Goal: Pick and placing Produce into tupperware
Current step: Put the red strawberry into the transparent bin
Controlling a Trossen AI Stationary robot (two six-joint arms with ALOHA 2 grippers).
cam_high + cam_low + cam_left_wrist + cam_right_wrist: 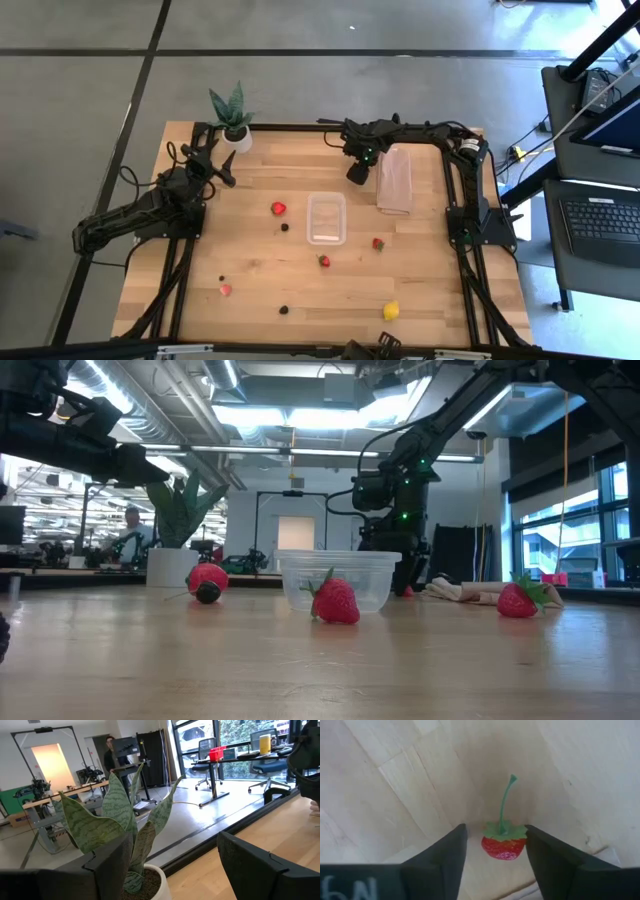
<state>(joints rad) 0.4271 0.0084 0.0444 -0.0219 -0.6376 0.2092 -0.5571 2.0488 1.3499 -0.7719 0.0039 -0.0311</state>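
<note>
Two arms share the bench (250, 290). At its far edge the right gripper (495, 845) points down, fingers apart around a small red fruit with a green stalk (503, 842), not yet closed on it; the stalk runs forward, away from the wrist. Just nearer, at the bench's middle, sits the tupperware (326, 218), seemingly empty, with strawberries, dark berries and a lemon (391, 311) scattered around. By the far-left corner, the left gripper (165, 865) waits open beside the potted plant (233, 118).

red strawberries (278, 208), yellow lemon (391, 311), clear tupperware (326, 218), green striped plant (231, 108), pale wooden table (300, 290)
</note>
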